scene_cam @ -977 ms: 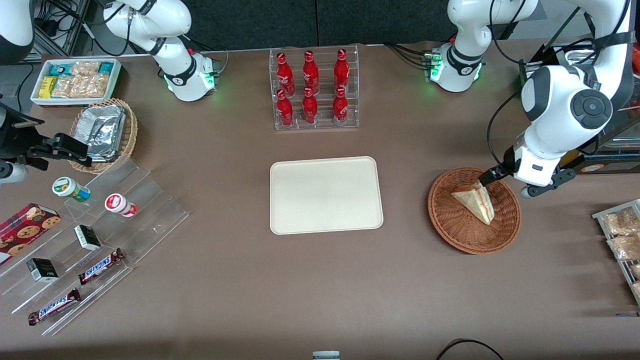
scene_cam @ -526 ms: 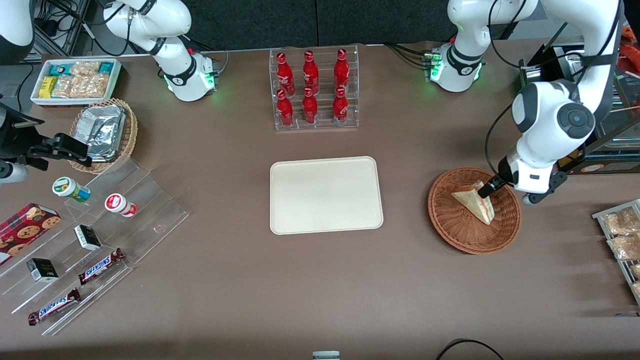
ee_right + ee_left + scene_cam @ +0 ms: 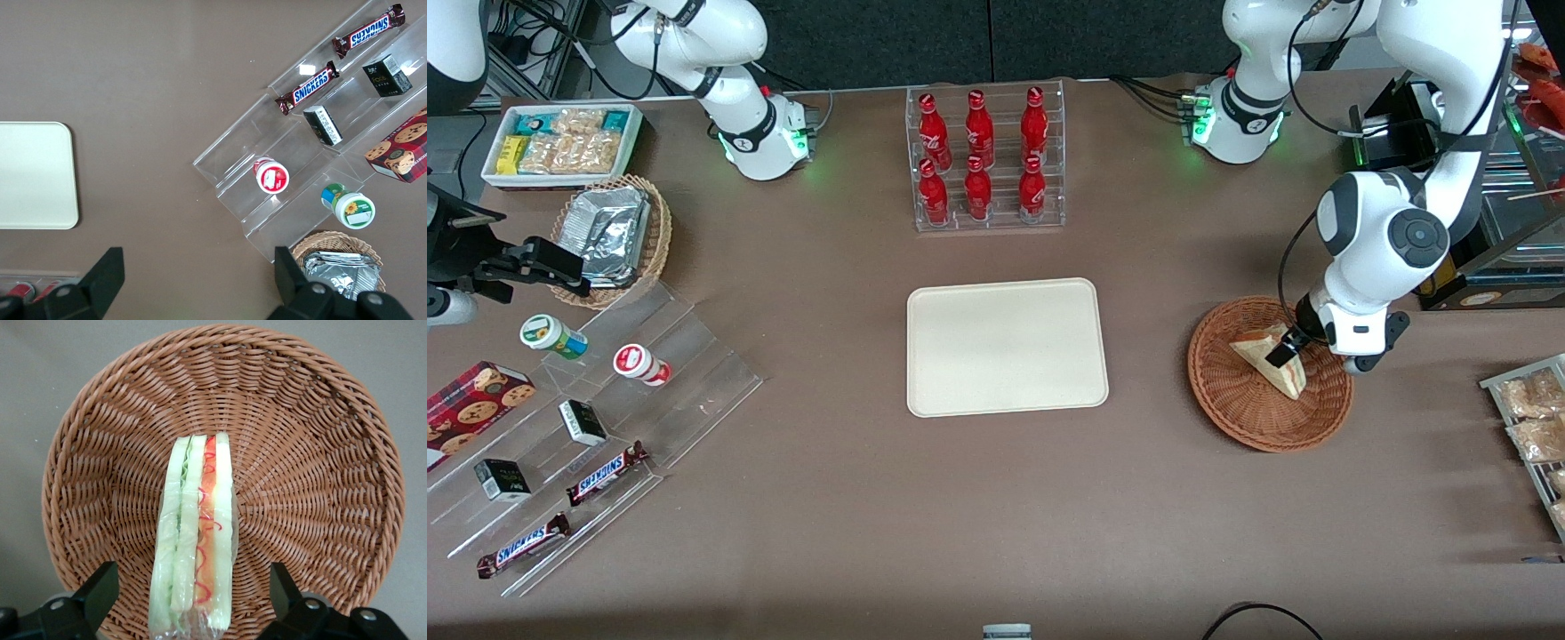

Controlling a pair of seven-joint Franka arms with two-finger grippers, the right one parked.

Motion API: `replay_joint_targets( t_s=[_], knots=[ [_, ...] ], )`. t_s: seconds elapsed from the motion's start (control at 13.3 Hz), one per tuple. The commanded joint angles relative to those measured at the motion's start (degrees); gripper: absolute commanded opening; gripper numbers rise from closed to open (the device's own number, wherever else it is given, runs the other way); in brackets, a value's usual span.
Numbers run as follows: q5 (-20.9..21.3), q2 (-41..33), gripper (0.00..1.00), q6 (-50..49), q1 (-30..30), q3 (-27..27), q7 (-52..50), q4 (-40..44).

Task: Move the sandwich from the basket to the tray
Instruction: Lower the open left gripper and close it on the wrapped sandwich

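Observation:
The sandwich [image 3: 1265, 364], a white-bread wedge in clear wrap, lies in the reddish-brown wicker basket [image 3: 1232, 404] toward the working arm's end of the table. In the left wrist view the sandwich [image 3: 197, 533] shows its green and red-orange filling edge, resting on the basket [image 3: 320, 473] floor. My gripper [image 3: 1286, 349] hangs low over the wedge and stands open. Its two black fingers straddle the sandwich with a gap on each side, and the gripper [image 3: 192, 592] holds nothing. The cream tray [image 3: 1005, 347] sits bare at the table's middle.
A clear rack of red bottles [image 3: 985, 160] stands farther from the camera than the tray. A wire rack of snack bags [image 3: 1534, 427] sits at the working arm's table edge. A stepped acrylic shelf [image 3: 605, 418], a tan foil-packet basket [image 3: 615, 238] and a white bin [image 3: 560, 142] lie toward the parked arm's end.
The working arm has lowered, bringing the gripper from higher above the sandwich to closer over it. The sandwich and basket have not moved.

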Motion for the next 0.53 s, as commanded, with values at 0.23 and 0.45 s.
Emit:
replay_joint_targets(
  t_s=[0.23, 0.45],
  knots=[
    [-0.49, 1.87, 1.0, 1.78, -1.13, -0.01, -3.07, -0.77],
    [-0.49, 2.58, 0.89, 1.08, -1.13, -0.01, -2.63, -0.69]
  ],
)
